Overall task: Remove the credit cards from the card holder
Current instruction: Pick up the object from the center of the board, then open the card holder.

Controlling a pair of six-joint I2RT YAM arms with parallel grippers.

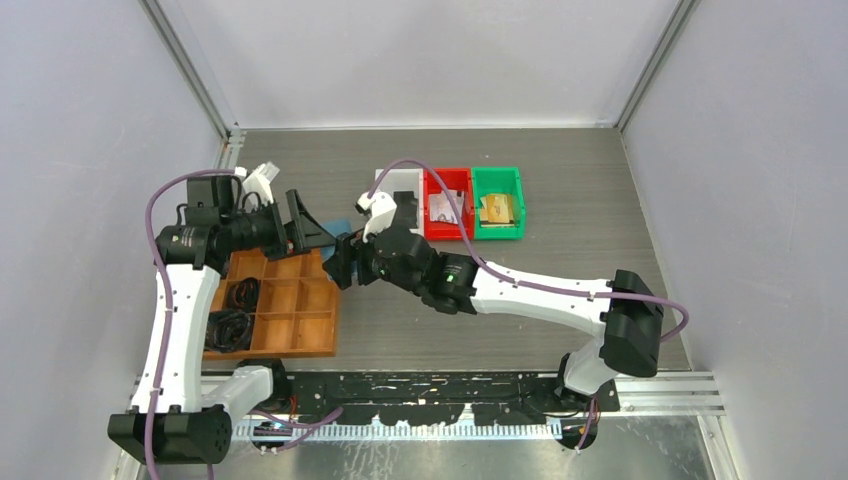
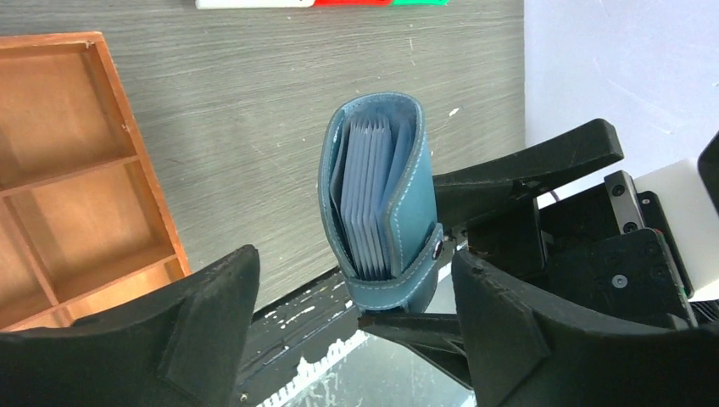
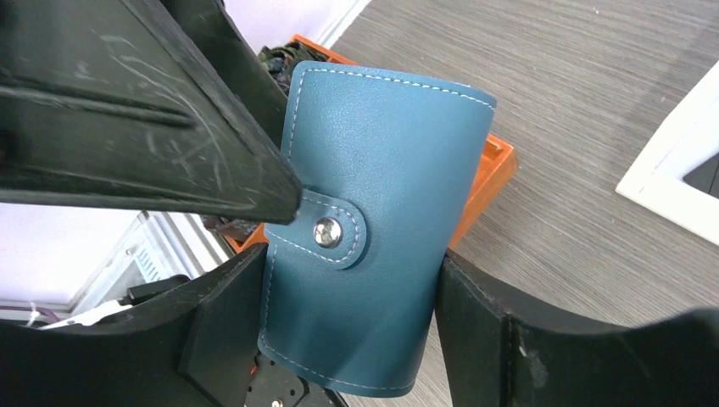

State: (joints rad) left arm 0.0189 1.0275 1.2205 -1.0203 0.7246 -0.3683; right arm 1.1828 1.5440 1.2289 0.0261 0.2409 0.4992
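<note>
Teal-blue card holder (image 3: 373, 195), tab snapped, pale credit cards (image 2: 369, 195) packed inside. Pinched by right gripper (image 3: 352, 318); left gripper (image 2: 352, 280) spread around it.

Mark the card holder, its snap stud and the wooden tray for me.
card holder (image 3: 394, 212), right wrist view, outer blue face.
snap stud (image 3: 327, 231), right wrist view, metal button on tab.
wooden tray (image 2: 138, 153), left wrist view, outer rim wall.
</note>
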